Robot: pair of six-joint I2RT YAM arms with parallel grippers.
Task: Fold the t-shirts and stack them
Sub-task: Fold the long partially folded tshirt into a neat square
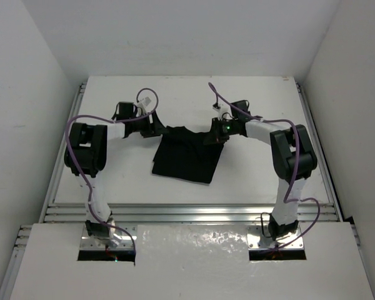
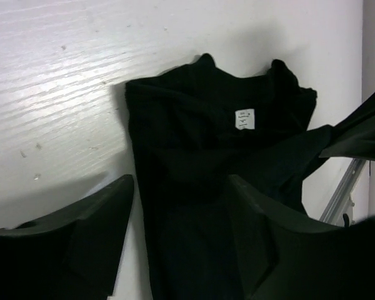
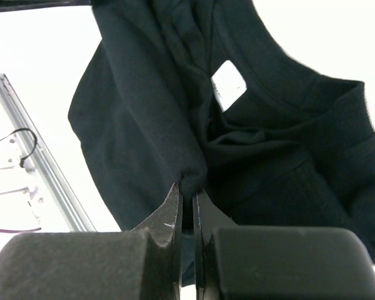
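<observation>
The black t-shirt lies partly folded in the middle of the white table, collar toward the back. Its white neck label shows in the left wrist view and in the right wrist view. My left gripper is at the shirt's back left corner. Its jaws are wide open, with cloth lying between the fingers. My right gripper is at the back right corner, shut on a pinched fold of the shirt and lifting it a little.
Aluminium rails run along the table's front edge and also show in the right wrist view. White walls close in the left, right and back. Purple cables hang from both arms.
</observation>
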